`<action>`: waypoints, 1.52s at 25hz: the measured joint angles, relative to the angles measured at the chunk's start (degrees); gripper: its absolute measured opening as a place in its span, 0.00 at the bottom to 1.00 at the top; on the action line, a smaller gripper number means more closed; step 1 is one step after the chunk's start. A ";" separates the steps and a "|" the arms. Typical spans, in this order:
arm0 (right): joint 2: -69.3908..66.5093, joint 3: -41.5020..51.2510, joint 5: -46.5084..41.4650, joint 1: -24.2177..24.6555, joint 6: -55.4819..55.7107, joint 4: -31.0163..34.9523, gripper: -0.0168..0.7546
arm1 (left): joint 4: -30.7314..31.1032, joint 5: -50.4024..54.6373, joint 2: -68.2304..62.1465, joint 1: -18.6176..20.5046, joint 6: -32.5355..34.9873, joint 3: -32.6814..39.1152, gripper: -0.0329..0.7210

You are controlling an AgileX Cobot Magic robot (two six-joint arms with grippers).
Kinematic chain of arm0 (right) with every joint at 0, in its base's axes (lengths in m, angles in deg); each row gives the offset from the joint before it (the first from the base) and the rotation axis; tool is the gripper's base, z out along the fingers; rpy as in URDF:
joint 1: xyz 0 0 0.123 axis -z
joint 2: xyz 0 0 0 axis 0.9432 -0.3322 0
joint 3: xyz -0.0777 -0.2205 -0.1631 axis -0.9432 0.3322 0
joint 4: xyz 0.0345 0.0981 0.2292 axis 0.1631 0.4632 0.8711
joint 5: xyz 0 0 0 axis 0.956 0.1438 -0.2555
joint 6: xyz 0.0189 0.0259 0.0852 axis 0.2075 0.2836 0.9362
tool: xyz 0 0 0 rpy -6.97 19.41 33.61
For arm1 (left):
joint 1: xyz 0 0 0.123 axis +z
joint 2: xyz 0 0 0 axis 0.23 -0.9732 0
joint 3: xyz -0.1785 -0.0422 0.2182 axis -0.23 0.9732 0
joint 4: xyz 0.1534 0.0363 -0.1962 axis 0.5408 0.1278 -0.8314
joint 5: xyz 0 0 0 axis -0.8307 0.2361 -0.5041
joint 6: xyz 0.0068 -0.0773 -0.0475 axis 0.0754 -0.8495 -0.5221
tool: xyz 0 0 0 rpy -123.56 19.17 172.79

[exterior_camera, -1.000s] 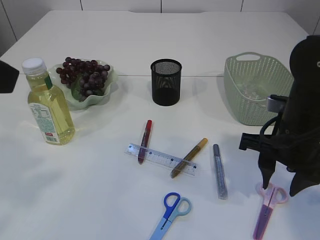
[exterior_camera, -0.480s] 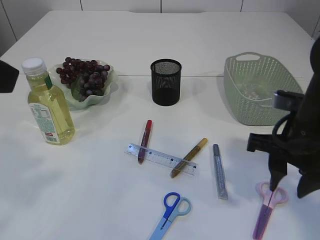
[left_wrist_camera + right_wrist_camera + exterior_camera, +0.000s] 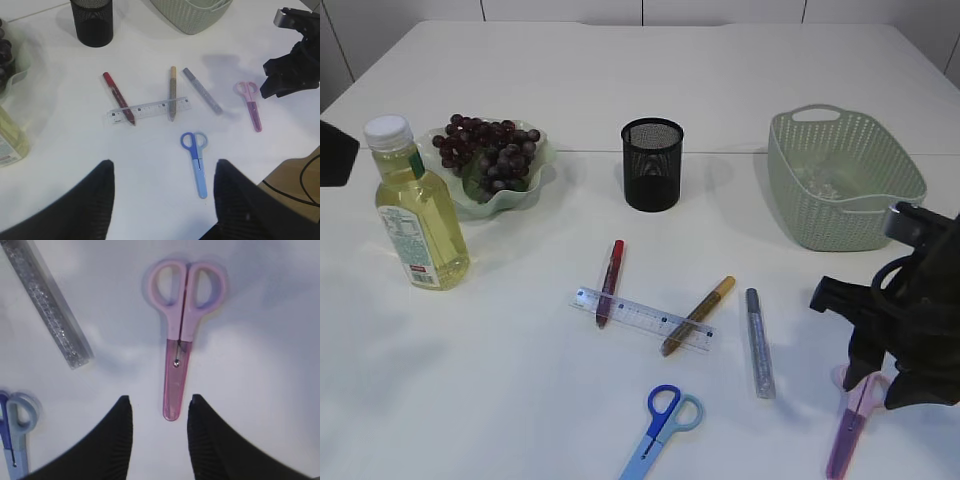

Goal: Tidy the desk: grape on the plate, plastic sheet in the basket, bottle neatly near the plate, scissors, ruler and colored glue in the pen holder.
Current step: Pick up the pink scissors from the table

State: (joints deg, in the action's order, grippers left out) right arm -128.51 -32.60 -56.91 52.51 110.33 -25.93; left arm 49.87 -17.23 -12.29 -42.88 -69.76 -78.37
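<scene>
My right gripper [image 3: 160, 402] hangs open over the pink scissors [image 3: 182, 325], whose blade tip shows between the fingertips, ungripped. The same pink scissors [image 3: 850, 425] lie at the front right, under that gripper [image 3: 877, 383]. Blue scissors [image 3: 660, 430], the clear ruler [image 3: 640, 318] and red [image 3: 610, 282], gold [image 3: 698, 315] and silver [image 3: 758, 342] glue sticks lie mid-table. Grapes [image 3: 485, 150] rest on the green plate [image 3: 510, 200], with the oil bottle [image 3: 415, 215] upright beside it. The plastic sheet [image 3: 825, 180] sits in the basket [image 3: 840, 225]. My left gripper [image 3: 162, 167] is open, high above the table.
The black mesh pen holder [image 3: 652, 165] stands behind the glue sticks, between plate and basket. The table's front edge runs close to both pairs of scissors. A dark part of the left arm [image 3: 335, 152] shows at the left edge.
My right gripper has moved slightly toward the front over the pink scissors, and its jaws have narrowed a little. The left arm and all objects have stayed put.
</scene>
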 joint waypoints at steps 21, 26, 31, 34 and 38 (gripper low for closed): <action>-6.57 0.00 1.12 0.00 1.78 3.09 0.46 | -0.24 0.34 0.00 0.00 0.00 0.00 0.65; -8.42 0.00 -0.72 1.50 1.78 3.84 0.46 | -0.24 0.34 0.00 0.00 0.00 0.00 0.65; -8.55 0.00 -0.72 2.25 1.18 3.02 0.46 | -0.24 0.34 -0.56 0.00 0.00 0.00 0.65; -8.83 0.00 -0.72 2.62 1.06 2.54 0.46 | -0.24 0.34 -1.03 0.00 0.00 0.00 0.65; -9.83 0.00 -0.39 2.86 1.06 2.41 0.46 | -0.24 0.34 -1.39 0.00 0.00 0.00 0.65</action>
State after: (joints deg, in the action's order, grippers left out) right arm -138.33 -32.60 -57.30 55.37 111.40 -23.52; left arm 49.63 -16.90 -13.68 -42.88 -69.76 -78.37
